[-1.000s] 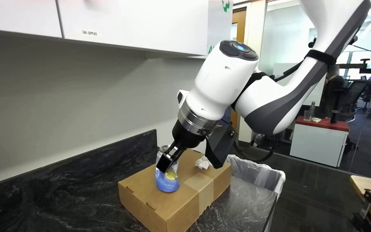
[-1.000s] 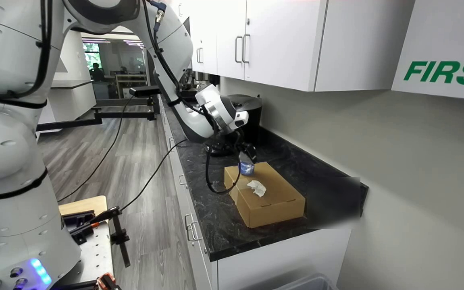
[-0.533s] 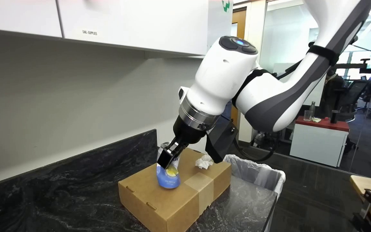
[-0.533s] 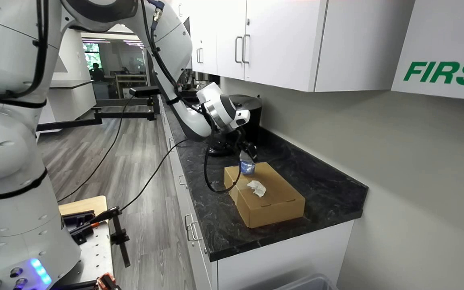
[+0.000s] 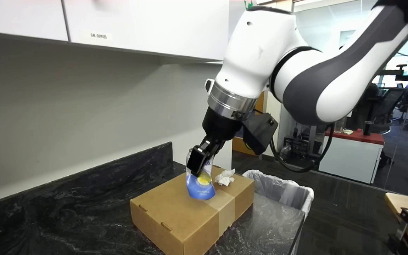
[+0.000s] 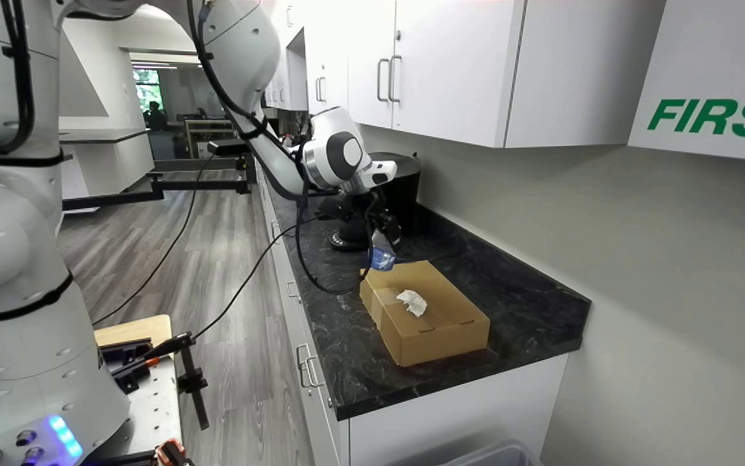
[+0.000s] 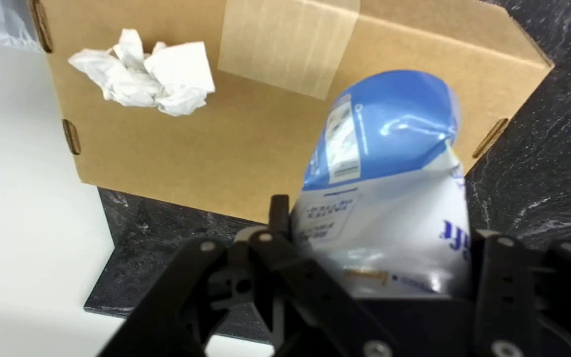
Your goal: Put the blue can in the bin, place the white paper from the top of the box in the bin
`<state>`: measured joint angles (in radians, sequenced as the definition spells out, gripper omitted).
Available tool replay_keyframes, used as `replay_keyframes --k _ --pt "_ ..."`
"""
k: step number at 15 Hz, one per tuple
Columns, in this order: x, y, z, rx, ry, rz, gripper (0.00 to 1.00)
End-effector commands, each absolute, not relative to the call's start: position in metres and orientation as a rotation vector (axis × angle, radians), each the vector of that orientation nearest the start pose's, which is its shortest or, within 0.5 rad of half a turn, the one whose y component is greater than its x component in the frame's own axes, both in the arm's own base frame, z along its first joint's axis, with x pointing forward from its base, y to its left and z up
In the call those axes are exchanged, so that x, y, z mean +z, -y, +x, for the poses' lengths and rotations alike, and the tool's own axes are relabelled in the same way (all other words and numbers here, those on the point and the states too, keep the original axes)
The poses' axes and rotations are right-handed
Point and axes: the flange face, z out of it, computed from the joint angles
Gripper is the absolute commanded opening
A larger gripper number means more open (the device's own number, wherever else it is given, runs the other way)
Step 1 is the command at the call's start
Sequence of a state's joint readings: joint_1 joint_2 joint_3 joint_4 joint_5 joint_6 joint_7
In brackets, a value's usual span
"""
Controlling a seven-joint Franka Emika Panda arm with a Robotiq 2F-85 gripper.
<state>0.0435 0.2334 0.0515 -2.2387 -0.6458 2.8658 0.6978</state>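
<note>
My gripper (image 7: 382,228) is shut on the blue can (image 7: 394,144), a finger on each side of its white upper part. The can looks dented and hangs tilted, its blue base over the box (image 5: 175,209); it appears lifted off the cardboard. In an exterior view the gripper (image 5: 198,161) hides part of the can's upper half. The crumpled white paper (image 7: 141,79) lies on the box top, beside the taped seam, and shows in both exterior views. Past that end of the box stands the bin (image 5: 278,187) with its clear liner; its inside bottom is hidden.
Dark countertop (image 5: 65,219) surrounds the box, with a wall behind and cabinets (image 5: 136,28) overhead. A black round object (image 6: 404,175) stands at the back, beyond the arm. A grey translucent rim (image 6: 501,453) shows at the bottom of an exterior view; I cannot tell what it belongs to.
Gripper and can have risen and shifted across the box toward the taped seam, with the arm moving along. The paper and the box stay where they were.
</note>
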Motion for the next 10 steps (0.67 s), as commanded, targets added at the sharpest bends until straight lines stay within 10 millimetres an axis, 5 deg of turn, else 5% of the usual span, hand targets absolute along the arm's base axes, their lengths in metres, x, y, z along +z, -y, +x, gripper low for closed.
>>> replay_keyframes --k 1,5,10 --pt "0.339 -0.073 0.551 -0.684 -0.075 -3.220 0.39" --pt "0.356 -0.055 0.552 -0.574 -0.200 -3.285 0.39" --pt "0.355 -0.029 0.554 -0.425 -0.489 -3.374 0.39"
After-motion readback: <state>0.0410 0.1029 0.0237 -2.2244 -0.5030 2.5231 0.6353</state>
